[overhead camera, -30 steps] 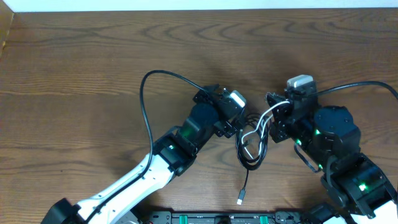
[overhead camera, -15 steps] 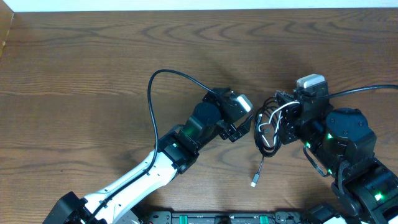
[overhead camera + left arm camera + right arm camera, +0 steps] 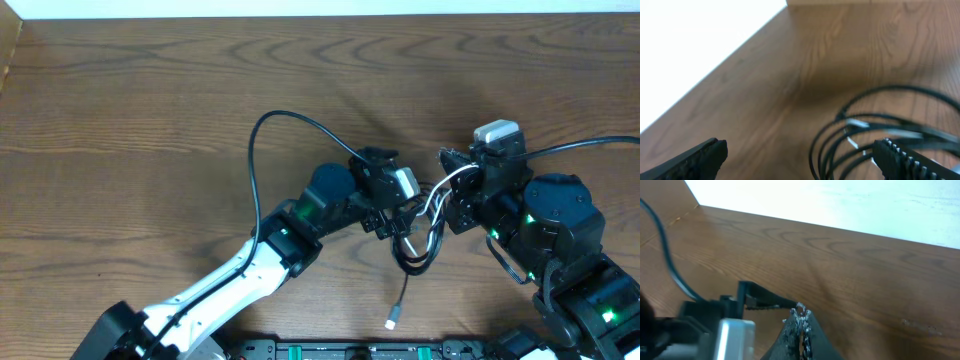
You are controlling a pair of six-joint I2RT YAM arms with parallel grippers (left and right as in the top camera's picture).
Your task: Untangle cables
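Note:
The cables [image 3: 418, 245] are a bundle of thin black loops with a thin white one [image 3: 443, 183], hanging between the two grippers. One loose plug end [image 3: 392, 323] hangs in the air below the bundle. My right gripper [image 3: 448, 195] is shut on the top of the bundle; its pinched jaws show in the right wrist view [image 3: 800, 314]. My left gripper [image 3: 405, 222] is open, right at the bundle's left side. In the left wrist view the jaws [image 3: 797, 152] gape wide, with the black loops [image 3: 840, 140] between them, nearer the right finger.
The wooden table [image 3: 150, 120] stretches to the left and far side, ending at a white edge at the back. The left arm's thick black wire [image 3: 262, 140] arcs above the table. The right arm's wire [image 3: 590, 145] runs off to the right.
My left gripper has moved right up to the bundle. The right gripper shifted right earlier, then stayed. The bundle and its loose plug have swung lower and left.

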